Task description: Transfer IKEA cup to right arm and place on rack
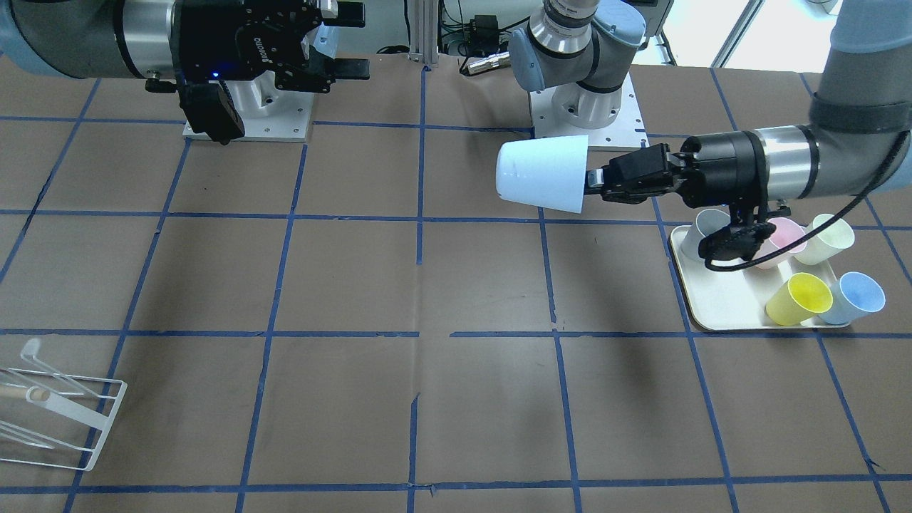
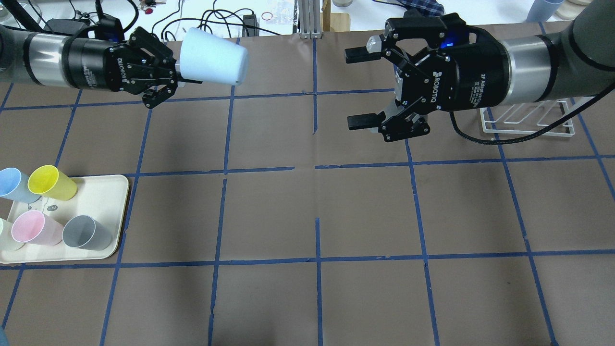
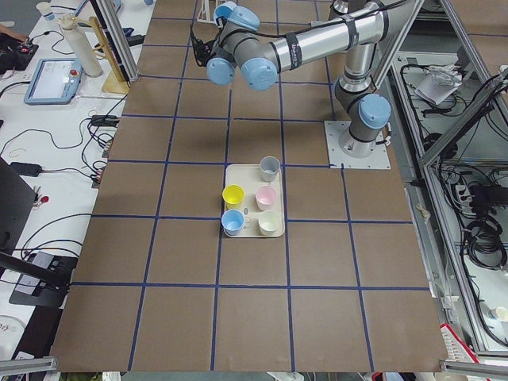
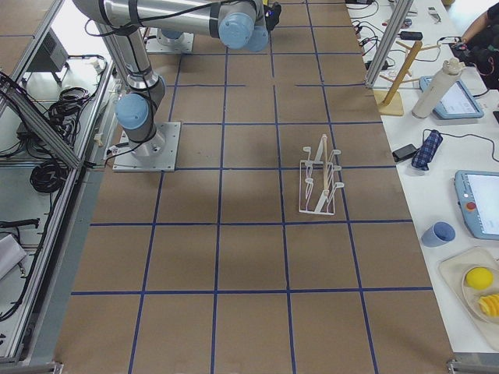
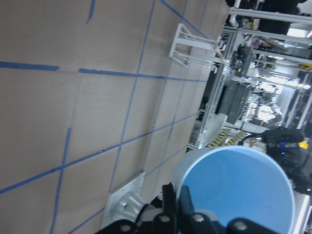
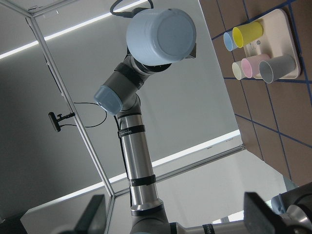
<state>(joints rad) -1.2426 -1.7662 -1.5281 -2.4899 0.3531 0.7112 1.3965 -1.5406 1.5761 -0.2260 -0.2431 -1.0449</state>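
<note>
My left gripper (image 2: 175, 74) is shut on the rim of the pale-blue IKEA cup (image 2: 214, 62) and holds it on its side above the table, base toward the right arm. It also shows in the front view (image 1: 545, 174) and from inside in the left wrist view (image 5: 239, 190). My right gripper (image 2: 355, 89) is open and empty, facing the cup across a gap; the right wrist view shows the cup's base (image 6: 161, 36). The white wire rack (image 2: 526, 120) stands behind the right arm, and is clear in the front view (image 1: 57, 413).
A cream tray (image 2: 105, 192) at the robot's near left holds several cups: yellow (image 2: 50, 182), a second pale blue (image 2: 12, 182), pink (image 2: 33, 228), grey (image 2: 86, 233) and a cream one. Blue tape lines grid the brown table.
</note>
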